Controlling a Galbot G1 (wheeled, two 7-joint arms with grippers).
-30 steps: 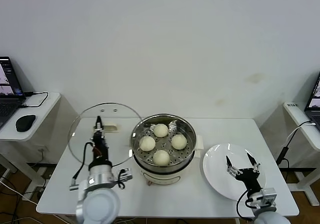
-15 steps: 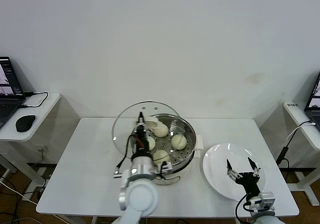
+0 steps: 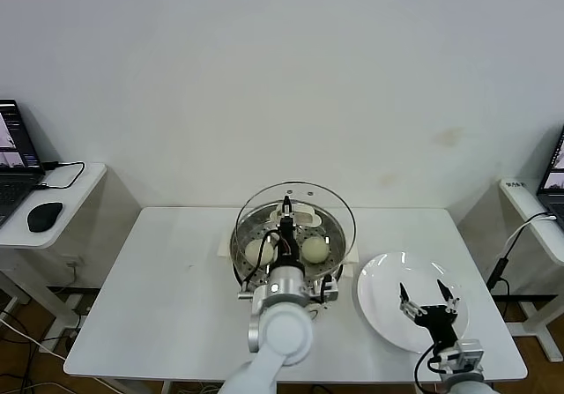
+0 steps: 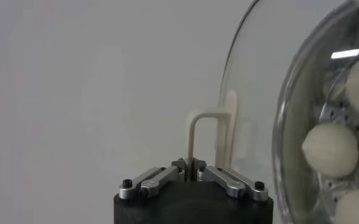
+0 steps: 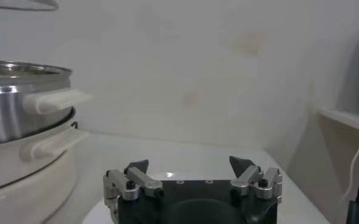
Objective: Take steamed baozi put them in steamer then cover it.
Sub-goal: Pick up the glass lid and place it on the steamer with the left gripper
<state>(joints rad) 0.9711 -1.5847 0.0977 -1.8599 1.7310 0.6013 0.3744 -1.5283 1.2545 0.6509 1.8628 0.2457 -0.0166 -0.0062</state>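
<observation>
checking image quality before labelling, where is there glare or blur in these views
Head view: even light, and the clear cover above the steamer shows only as a thin rim. Left wrist view: a bright streak glints on the glass at the far edge, and the baozi behind it look soft. Right wrist view: the wall is hazy and the plate under the right tool is washed out.

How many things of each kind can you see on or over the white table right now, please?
Baozi: 3 showing in the left wrist view; more may be hidden
Steamer: 1
Cover: 1
White plate: 1
Total: 6
</observation>
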